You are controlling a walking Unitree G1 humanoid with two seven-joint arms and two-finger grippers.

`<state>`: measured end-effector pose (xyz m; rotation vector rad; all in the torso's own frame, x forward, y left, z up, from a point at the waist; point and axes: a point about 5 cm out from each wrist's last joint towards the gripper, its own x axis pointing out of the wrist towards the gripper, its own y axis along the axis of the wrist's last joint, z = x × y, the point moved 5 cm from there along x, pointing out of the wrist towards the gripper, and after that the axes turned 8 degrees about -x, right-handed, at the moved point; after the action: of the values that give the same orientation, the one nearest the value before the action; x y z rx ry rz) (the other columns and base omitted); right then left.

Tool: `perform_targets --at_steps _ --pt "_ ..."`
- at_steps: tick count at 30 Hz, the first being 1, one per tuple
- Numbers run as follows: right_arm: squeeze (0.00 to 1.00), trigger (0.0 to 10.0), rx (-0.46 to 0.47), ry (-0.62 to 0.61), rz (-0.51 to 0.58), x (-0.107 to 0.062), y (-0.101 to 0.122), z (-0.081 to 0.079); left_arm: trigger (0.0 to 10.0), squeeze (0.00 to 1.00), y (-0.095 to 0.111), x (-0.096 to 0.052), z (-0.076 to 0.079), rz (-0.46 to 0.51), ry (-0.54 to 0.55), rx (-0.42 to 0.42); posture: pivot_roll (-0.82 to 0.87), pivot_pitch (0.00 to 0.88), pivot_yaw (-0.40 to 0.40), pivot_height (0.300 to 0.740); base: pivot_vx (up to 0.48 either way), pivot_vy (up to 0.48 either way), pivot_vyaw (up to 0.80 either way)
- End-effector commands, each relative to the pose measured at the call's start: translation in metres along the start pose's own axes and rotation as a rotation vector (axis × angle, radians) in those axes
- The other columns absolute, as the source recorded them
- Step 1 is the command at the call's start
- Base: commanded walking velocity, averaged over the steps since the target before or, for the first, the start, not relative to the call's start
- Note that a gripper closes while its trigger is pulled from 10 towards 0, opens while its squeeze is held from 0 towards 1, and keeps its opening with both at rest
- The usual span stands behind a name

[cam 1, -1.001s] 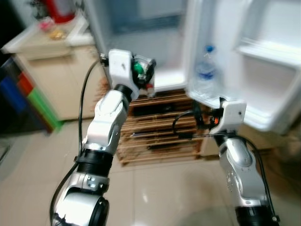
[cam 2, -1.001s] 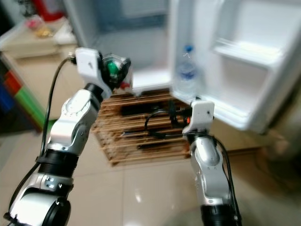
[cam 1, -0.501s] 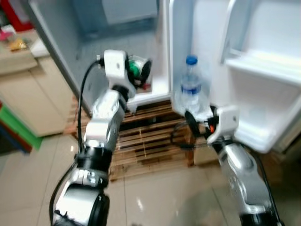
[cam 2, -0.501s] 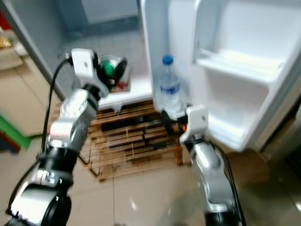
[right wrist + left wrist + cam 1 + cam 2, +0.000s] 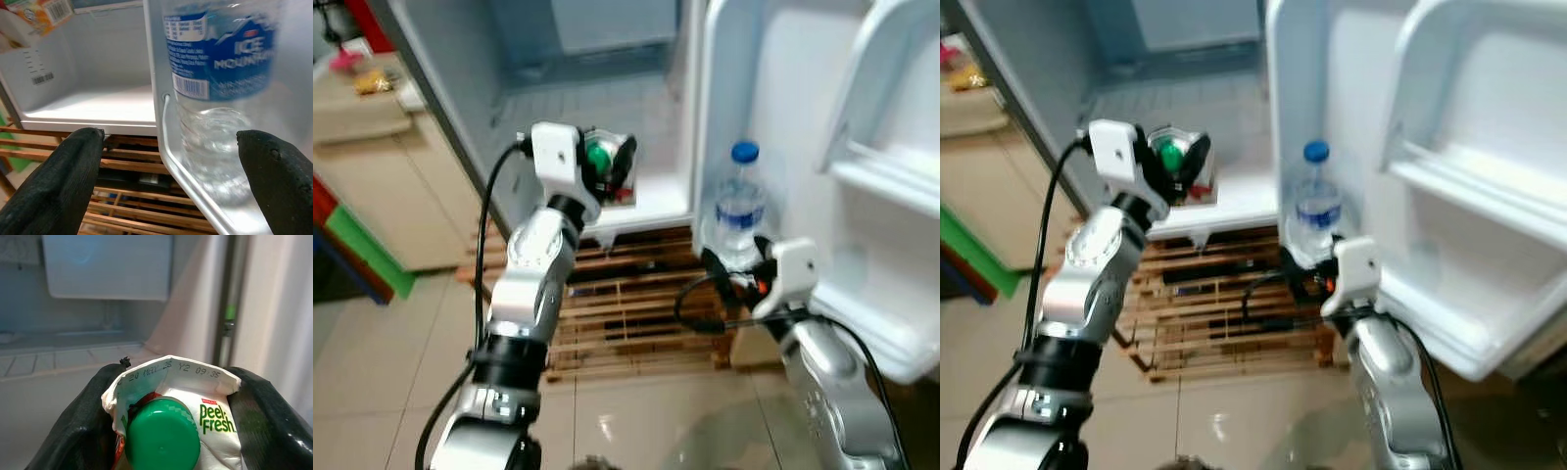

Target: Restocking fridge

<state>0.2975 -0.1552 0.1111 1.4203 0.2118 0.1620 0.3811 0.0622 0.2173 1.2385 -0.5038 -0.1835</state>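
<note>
Cabinets of pale wood point(image 5: 386, 196) stand at the far left, beside the open white fridge point(image 5: 607, 69). The left gripper point(image 5: 612, 164) is raised at the mouth of the fridge's main compartment, its two black fingers clamped on a white juice carton with a green screw cap point(image 5: 171, 426), which is held just above the low inner shelf point(image 5: 651, 201) and not yet resting on it. Below the fridge sits a slatted wooden pallet point(image 5: 626, 313). Further right, the right gripper point(image 5: 729, 274) sits low by the door's bottom rack point(image 5: 1449, 333), its fingers point(image 5: 58, 181) spread wide apart with nothing between them, just near of a clear plastic water bottle with a blue cap and blue label point(image 5: 736, 211) already standing in that rack. The carton seems to be the item in hand now; the next move likely calls for reaching further in and setting it upright on the shelf before letting go.
</note>
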Motion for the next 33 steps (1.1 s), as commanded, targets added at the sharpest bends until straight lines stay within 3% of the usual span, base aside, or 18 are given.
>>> perform_targets --at_steps 1,4,8,15,22,33 --pt "0.00 10.0 -0.016 -0.035 0.015 -0.009 0.006 0.006 10.0 0.00 0.004 -0.003 -0.002 0.007 0.007 0.015 -0.17 0.000 0.108 0.740 0.000 0.000 0.00" --pt "0.00 10.0 -0.062 -0.036 -0.006 -0.035 -0.001 0.007 10.0 0.00 0.002 -0.006 -0.006 -0.001 0.023 0.018 -0.17 0.000 0.103 0.740 0.000 0.000 0.00" --pt "0.00 10.0 -0.048 -0.035 -0.023 -0.049 -0.006 0.005 10.0 0.00 -0.001 -0.009 -0.013 -0.007 0.054 -0.001 -0.18 0.000 0.106 0.740 0.000 0.000 0.00" --pt "0.00 10.0 -0.043 -0.056 0.043 -0.022 0.011 0.007 10.0 0.00 -0.002 -0.005 -0.017 -0.015 0.078 -0.037 -0.19 0.000 0.122 0.740 0.000 0.343 0.00" --pt "0.00 10.0 -0.054 -0.058 0.050 -0.017 0.014 0.011 10.0 0.00 -0.001 -0.004 -0.017 -0.012 0.086 -0.030 -0.18 0.000 0.118 0.740 0.000 0.480 0.23" --pt "0.00 10.0 -0.055 -0.032 0.040 -0.009 0.011 0.005 10.0 0.00 0.000 -0.003 -0.015 -0.005 0.089 -0.006 -0.18 0.000 0.116 0.740 0.000 0.000 0.67"
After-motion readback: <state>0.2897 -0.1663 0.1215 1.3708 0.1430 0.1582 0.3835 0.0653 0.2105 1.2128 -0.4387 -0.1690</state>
